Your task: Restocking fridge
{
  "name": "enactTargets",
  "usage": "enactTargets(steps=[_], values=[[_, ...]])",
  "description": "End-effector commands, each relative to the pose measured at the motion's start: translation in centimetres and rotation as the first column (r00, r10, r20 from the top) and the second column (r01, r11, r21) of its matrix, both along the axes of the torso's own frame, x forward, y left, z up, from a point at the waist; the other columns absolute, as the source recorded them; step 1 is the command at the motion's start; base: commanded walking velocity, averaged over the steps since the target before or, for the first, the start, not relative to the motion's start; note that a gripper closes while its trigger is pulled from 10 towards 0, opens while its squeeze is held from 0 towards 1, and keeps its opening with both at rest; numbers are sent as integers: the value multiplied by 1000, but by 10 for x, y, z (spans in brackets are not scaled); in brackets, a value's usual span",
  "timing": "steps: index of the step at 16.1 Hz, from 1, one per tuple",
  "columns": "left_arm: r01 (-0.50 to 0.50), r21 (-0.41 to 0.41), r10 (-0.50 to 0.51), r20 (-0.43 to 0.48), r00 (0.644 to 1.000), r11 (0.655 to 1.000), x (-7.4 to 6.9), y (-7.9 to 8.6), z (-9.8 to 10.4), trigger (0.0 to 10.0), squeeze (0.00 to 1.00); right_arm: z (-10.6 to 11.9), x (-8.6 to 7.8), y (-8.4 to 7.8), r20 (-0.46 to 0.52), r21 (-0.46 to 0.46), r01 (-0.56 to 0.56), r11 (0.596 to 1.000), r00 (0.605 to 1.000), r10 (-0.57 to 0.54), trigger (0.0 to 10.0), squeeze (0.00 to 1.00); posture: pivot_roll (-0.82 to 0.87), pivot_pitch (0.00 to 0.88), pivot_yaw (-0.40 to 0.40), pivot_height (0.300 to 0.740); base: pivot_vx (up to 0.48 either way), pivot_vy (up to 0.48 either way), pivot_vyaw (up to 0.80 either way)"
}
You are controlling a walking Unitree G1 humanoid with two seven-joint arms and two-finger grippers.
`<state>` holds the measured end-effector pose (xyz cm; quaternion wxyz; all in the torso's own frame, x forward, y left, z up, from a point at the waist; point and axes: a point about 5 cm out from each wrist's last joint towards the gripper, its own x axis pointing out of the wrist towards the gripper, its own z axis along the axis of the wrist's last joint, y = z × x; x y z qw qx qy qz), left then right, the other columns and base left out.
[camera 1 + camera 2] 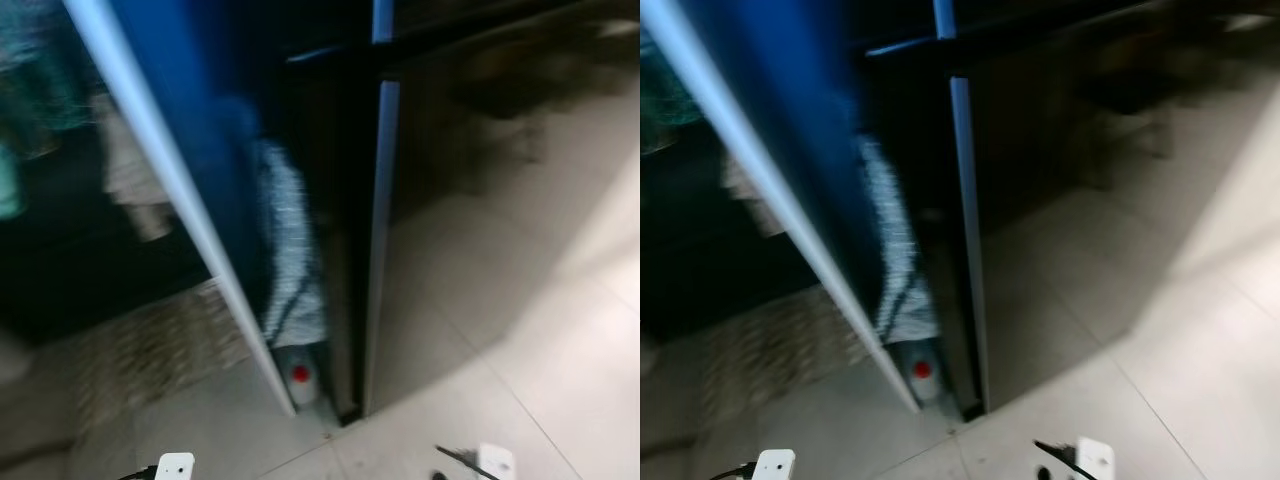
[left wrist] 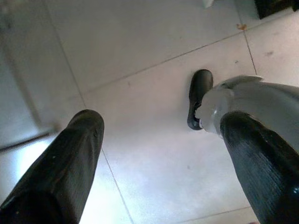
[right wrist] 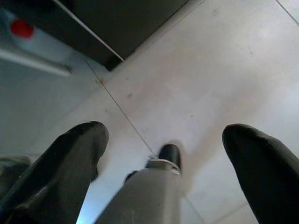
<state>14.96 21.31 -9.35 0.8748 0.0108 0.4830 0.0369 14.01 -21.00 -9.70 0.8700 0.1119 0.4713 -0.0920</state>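
Note:
The head views are blurred. A tall dark fridge (image 1: pixel 450 150) stands ahead, and a blue door (image 1: pixel 190 120) with a pale edge swings out to its left. Low in the gap between them a clear bottle with a red cap (image 1: pixel 302 380) stands on the floor; its red cap (image 3: pixel 21 29) also appears in the right wrist view. My left gripper (image 2: pixel 161 123) hangs open over the floor tiles with nothing between its fingers. My right gripper (image 3: pixel 166 133) is open and empty too, low over the tiles near the fridge's bottom corner.
A blue-and-white patterned cloth (image 1: pixel 290 250) hangs in the gap above the bottle. A speckled mat (image 1: pixel 150 350) lies on the floor to the left. Pale floor tiles (image 1: pixel 520 330) stretch to the right of the fridge. My own leg and black foot (image 2: pixel 198 98) stand below the grippers.

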Motion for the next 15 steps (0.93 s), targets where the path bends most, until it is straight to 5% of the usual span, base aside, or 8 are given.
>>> enactTargets(steps=[1, 15], values=[[1, 19, -1, -33, 999, 1000, -7, 6, -2, 10000, 0, -1, 2, 8, 7, 16, -6, 1000, 1000, 6, 10000, 0, 65, 87, 47, 740, 0, 0, 800], [10, 20, -9, -47, 999, 1000, -12, 3, -4, 10000, 0, -2, -4, 5, -23, 15, -72, 997, 997, 73, 10000, 0, 89, 0, 26, 740, 0, 0, 800]])
